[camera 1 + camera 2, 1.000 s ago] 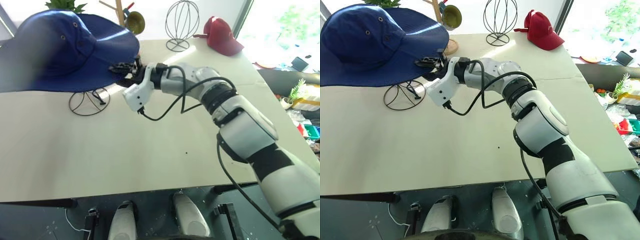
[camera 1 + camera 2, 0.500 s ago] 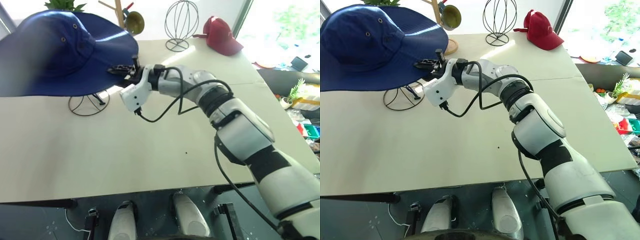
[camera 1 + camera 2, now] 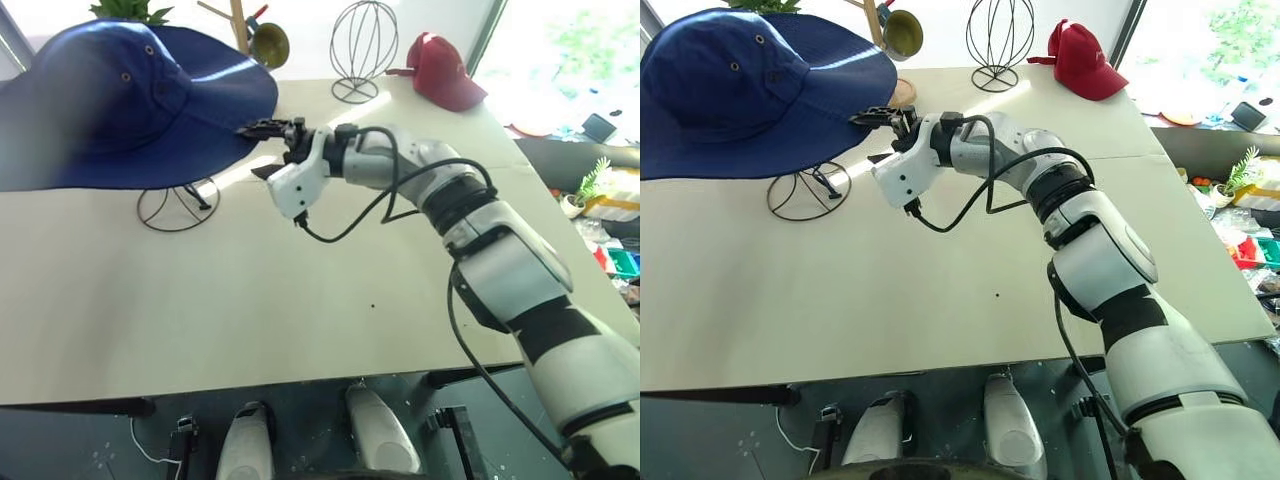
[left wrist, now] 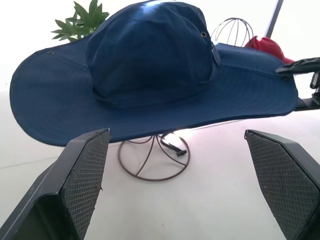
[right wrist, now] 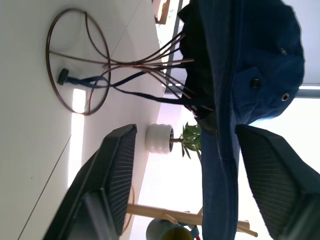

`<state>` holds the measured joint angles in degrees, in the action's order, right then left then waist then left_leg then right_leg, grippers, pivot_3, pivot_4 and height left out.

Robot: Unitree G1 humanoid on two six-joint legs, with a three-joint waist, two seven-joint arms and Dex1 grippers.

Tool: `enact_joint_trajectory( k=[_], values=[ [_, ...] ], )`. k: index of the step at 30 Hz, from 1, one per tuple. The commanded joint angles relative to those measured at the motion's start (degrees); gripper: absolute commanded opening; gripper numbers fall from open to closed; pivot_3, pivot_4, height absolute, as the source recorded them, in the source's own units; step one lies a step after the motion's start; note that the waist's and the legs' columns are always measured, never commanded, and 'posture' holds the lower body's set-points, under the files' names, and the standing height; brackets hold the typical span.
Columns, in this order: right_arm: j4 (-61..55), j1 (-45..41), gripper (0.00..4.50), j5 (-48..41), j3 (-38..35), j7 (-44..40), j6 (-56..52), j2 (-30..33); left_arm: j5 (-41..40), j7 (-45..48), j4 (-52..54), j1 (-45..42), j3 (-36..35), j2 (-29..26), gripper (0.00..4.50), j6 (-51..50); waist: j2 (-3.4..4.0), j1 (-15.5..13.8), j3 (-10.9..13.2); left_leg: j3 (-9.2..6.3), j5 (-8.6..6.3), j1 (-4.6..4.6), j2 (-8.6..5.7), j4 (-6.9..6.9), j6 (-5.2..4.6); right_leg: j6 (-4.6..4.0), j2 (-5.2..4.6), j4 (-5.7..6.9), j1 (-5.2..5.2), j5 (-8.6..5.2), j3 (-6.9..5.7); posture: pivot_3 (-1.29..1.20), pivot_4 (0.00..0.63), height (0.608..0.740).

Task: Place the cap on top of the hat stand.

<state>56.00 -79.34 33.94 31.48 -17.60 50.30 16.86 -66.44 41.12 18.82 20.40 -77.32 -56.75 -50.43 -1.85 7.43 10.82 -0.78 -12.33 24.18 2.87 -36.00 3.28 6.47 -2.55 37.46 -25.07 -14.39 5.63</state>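
The navy blue cap (image 3: 120,100) sits over the wire hat stand, whose ring base (image 3: 178,205) rests on the table below the brim. My right gripper (image 3: 268,148) is open at the brim's right edge, one finger above it and one below. In the right wrist view the brim (image 5: 220,165) runs between the two spread fingers against the upper one, and the stand's wires (image 5: 75,60) fan out beneath the crown. My left gripper (image 4: 175,132) is open and empty, facing the cap (image 4: 150,60) from the left and well clear of it.
A smaller wire stand (image 3: 364,45) and a dark red baseball cap (image 3: 440,70) are at the table's far edge. A wooden tree stand (image 3: 240,25) rises behind the brim. The pale table (image 3: 250,300) stretches bare toward me; clutter lies past its right edge.
My right gripper was less open at the brim's edge; its fingers have spread wider, and the hand has drawn slightly right. The cap stays on the stand.
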Motion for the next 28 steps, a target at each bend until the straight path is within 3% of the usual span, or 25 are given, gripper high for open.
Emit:
enact_joint_trajectory(
  k=[1,4,6,8,11,14,21,28],
  values=[
    [-5.03,0.44,4.45,-3.41,-2.93,-2.88,-0.97,1.19,1.24,0.46,-0.40,-0.48,-0.46,-0.70,4.50,0.57,0.00,-0.02,0.00,0.00,0.00,0.00,0.00,0.00,0.00,0.01,0.00,0.00,0.00,0.00,0.00,0.00,0.150,0.739],
    [-9.25,3.55,4.45,-10.10,-5.35,-11.34,-2.15,4.82,2.03,0.71,-0.16,-0.20,-0.82,-0.36,4.50,0.20,-0.01,-0.28,0.00,0.00,0.00,0.00,0.00,0.00,0.00,0.02,0.00,-0.01,0.01,0.01,0.00,0.00,0.150,0.739],
    [-15.00,7.41,4.45,-22.12,-8.27,-25.26,-7.64,9.78,2.28,1.08,0.22,0.58,-1.96,0.16,4.50,-0.16,-0.03,-0.78,0.01,0.00,0.00,-0.02,0.00,-0.03,0.00,0.00,-0.03,-0.10,0.13,-0.01,-0.01,0.00,0.150,0.739],
    [-20.31,9.55,4.45,-33.58,-12.34,-39.05,-18.83,14.73,2.56,1.54,0.50,1.52,-3.25,0.60,4.50,-0.35,-0.01,-1.36,0.04,-0.01,0.00,-0.07,-0.01,-0.07,0.00,0.00,-0.07,-0.26,0.33,-0.01,-0.04,0.00,0.150,0.739],
    [-25.52,10.37,4.45,-42.68,-16.06,-50.63,-32.16,18.98,2.72,1.85,0.84,2.50,-4.32,1.01,4.50,-0.30,0.01,-1.75,0.06,0.05,0.00,-0.16,-0.02,-0.10,0.00,-0.04,-0.12,-0.34,0.41,-0.03,-0.04,0.00,0.150,0.739],
    [-23.76,5.94,4.45,-49.40,-20.16,-61.37,-51.27,23.46,3.28,2.71,0.99,3.86,-5.37,1.51,4.50,-0.01,0.10,-1.49,0.12,0.09,0.00,-0.50,0.08,0.01,0.00,-0.08,-0.01,-0.28,0.52,-0.06,-0.04,0.00,0.150,0.739],
    [-12.95,-4.05,4.45,-52.62,-23.67,-74.36,-73.37,27.70,4.33,3.76,0.89,4.33,-5.21,1.71,4.50,0.82,0.30,-1.37,0.24,0.22,-0.01,-0.66,0.09,0.14,0.00,-0.37,-0.02,-0.28,0.49,-0.30,0.01,0.00,0.150,0.739],
    [-13.07,-4.99,4.45,-52.56,-26.71,-74.73,-76.19,27.14,5.68,5.90,-0.32,4.24,-5.20,0.53,4.50,1.04,0.35,-1.29,0.28,0.33,-0.02,-0.65,0.08,0.24,0.01,-0.37,-0.04,-0.30,0.40,-0.30,0.07,0.00,0.150,0.739]
  ],
)
